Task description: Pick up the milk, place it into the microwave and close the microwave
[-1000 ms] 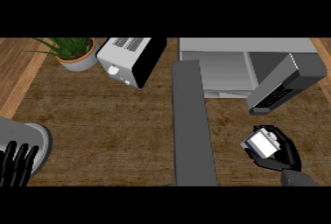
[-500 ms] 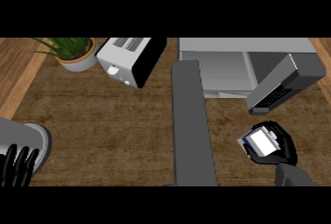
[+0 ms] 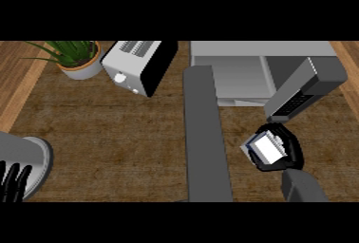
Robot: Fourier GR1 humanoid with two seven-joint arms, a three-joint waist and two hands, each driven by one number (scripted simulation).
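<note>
Head view: left hand (image 3: 13,182) rests at the lower left edge, fingers straight, beside a grey plate (image 3: 32,159). Right hand (image 3: 289,156) curls round the milk (image 3: 269,147), held above the counter (image 3: 105,128) just below the microwave's (image 3: 238,78) open door (image 3: 303,90). Farther off stand a toaster (image 3: 136,64) and plant (image 3: 73,54).

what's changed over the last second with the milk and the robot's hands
The right hand, curled round the milk, has carried it slightly left, toward the open microwave. The left hand stays resting at the lower left edge; nothing else moved.
</note>
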